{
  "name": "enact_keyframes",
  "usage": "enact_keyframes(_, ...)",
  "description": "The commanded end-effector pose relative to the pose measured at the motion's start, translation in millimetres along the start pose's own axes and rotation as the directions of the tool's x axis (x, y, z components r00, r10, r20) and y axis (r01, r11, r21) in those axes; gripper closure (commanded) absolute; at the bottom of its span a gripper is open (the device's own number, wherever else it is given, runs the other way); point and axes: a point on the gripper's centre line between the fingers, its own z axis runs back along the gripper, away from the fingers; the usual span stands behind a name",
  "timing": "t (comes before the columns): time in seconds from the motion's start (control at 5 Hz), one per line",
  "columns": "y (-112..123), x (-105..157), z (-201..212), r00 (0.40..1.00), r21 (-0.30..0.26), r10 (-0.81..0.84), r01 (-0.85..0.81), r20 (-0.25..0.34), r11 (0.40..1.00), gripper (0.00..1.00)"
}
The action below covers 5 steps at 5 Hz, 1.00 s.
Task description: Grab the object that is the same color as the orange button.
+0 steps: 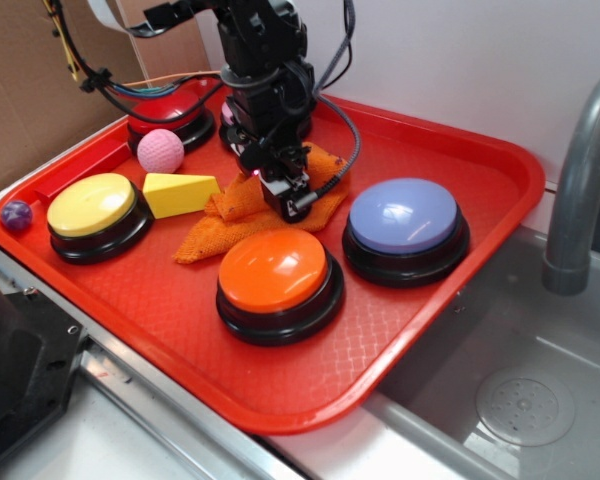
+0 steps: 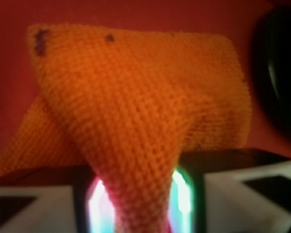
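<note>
An orange terry cloth [image 1: 242,205] lies crumpled on the red tray [image 1: 460,165], behind the orange button [image 1: 276,272]. My gripper [image 1: 288,196] stands over the cloth's middle and is shut on a pinched fold of it. In the wrist view the cloth [image 2: 136,107] fills the frame, its fold running down between the two fingers of the gripper [image 2: 141,204], and it rises a little off the tray there. The orange button has a glossy dome and a black base and sits near the tray's front.
Other buttons stand on the tray: yellow [image 1: 92,207] at left, blue-purple [image 1: 404,218] at right, red [image 1: 168,108] at the back. A yellow wedge [image 1: 180,193], a pink ball [image 1: 160,150] and a small purple ball [image 1: 16,214] lie left. A sink [image 1: 525,400] and faucet [image 1: 578,180] are at right.
</note>
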Motion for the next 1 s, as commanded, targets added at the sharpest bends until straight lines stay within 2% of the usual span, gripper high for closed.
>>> enact_keyframes(0.0,12,14,38,0.994,0.053,0.110,-0.110,-0.001,0.993,1.00)
enact_keyframes(0.2,18,17,58,0.994,0.010,0.104,-0.104,-0.038,0.995,1.00)
enact_keyframes(0.4,19,21,95,0.983,-0.016,0.158,-0.160,-0.090,0.987,1.00)
enact_keyframes(0.6,26,26,135,0.988,-0.137,0.127,-0.138,-0.085,0.981,1.00)
enact_keyframes(0.8,30,26,168,0.984,-0.150,0.169,-0.177,-0.062,0.973,1.00)
